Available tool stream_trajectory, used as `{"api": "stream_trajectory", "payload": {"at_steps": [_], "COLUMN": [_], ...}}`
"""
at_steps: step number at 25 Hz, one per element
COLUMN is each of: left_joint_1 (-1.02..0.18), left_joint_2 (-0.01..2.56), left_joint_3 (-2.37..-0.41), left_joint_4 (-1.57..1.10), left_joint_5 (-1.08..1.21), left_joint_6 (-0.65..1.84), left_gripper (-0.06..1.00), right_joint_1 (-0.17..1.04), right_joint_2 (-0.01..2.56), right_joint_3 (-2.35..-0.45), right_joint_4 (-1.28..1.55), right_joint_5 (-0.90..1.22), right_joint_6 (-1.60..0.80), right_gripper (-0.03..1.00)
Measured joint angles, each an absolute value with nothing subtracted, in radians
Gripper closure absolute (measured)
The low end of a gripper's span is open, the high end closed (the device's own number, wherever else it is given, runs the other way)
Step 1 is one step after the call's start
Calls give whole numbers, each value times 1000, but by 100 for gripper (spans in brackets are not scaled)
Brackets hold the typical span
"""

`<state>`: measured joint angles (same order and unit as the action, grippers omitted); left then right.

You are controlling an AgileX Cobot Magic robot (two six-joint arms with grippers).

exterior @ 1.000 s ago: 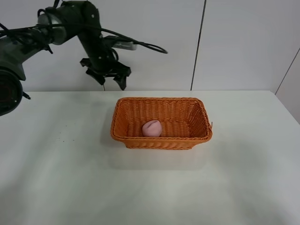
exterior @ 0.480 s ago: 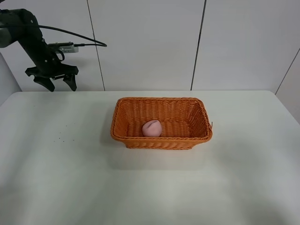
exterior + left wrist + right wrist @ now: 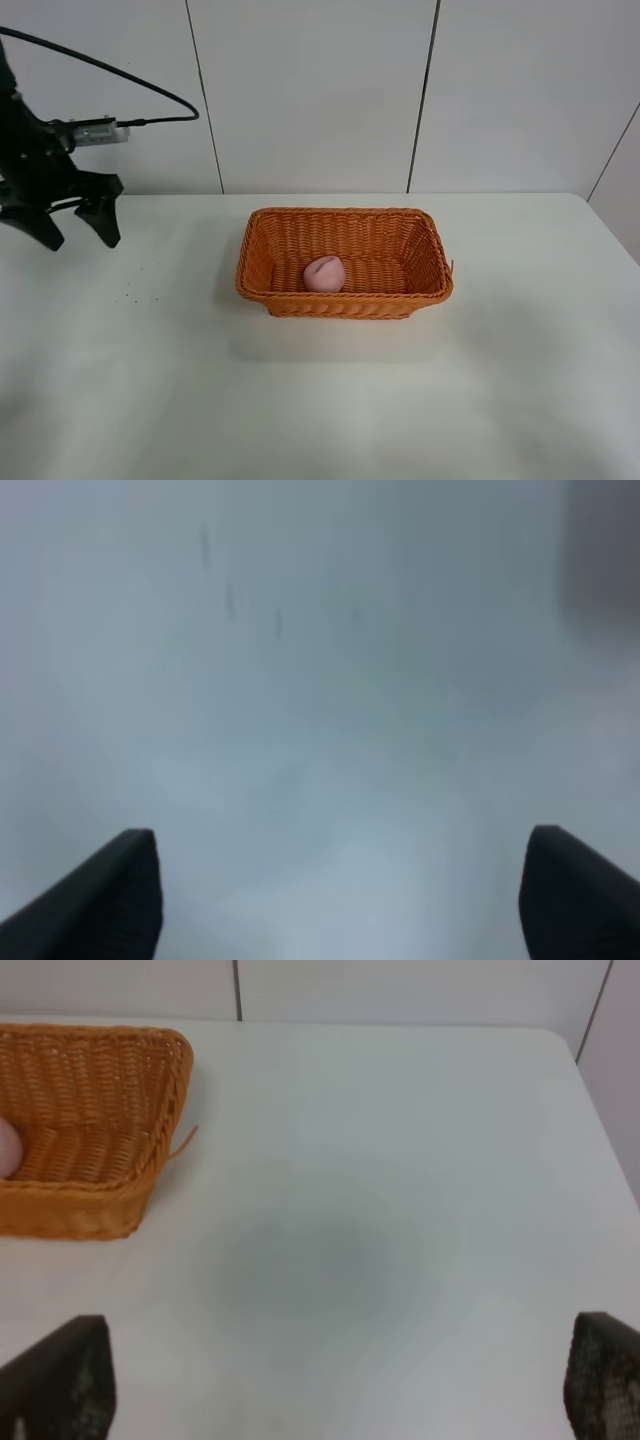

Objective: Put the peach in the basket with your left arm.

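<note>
The pale pink peach [image 3: 324, 273] lies inside the orange wicker basket [image 3: 430, 250] at the table's middle. A sliver of the peach [image 3: 8, 1147] and the basket [image 3: 90, 1090] also show in the right wrist view. My left gripper [image 3: 72, 228] is open and empty, hanging above the table's far left, well away from the basket. Its fingertips [image 3: 95, 895] frame bare, blurred white table. My right gripper [image 3: 335, 1380] is open and empty over the table right of the basket; it is out of the exterior high view.
The white table [image 3: 520, 400] ends at a white panelled wall [image 3: 320, 90] behind. A black cable [image 3: 130, 85] trails from the left arm.
My left arm has swung from above the basket's back left corner far to the left. The peach stays still in the basket.
</note>
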<state>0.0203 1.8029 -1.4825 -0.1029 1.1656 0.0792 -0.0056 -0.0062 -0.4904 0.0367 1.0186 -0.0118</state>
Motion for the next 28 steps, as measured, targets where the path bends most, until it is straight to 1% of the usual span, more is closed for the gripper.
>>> {"api": "stream_trajectory", "payload": {"at_steps": [7, 11, 16, 18, 21, 28], "left_joint_1": [20, 20, 20, 20, 20, 20], "left_joint_2": [1310, 1030, 716, 576, 409, 94], "left_joint_3": [-989, -763, -555, -513, -503, -502], "left_joint_4": [-103, -103, -103, -99, -97, -95], "left_joint_5": [1166, 1110, 1031, 1050, 1053, 1054], "left_joint_6": [79, 79, 79, 79, 78, 78], "left_gripper": [19, 19, 19, 19, 19, 19], "right_joint_1": [-6, -6, -6, -6, -6, -6], "right_joint_2": [-6, -6, -6, -6, -6, -6], "right_joint_3": [-490, -490, -490, -490, -490, -490], "right_joint_4": [37, 37, 37, 37, 37, 37], "right_joint_5": [1019, 1019, 1019, 1019, 1019, 1019], "right_joint_6": [-12, -12, -12, -12, -12, -12], "right_gripper": [27, 27, 27, 27, 27, 27]}}
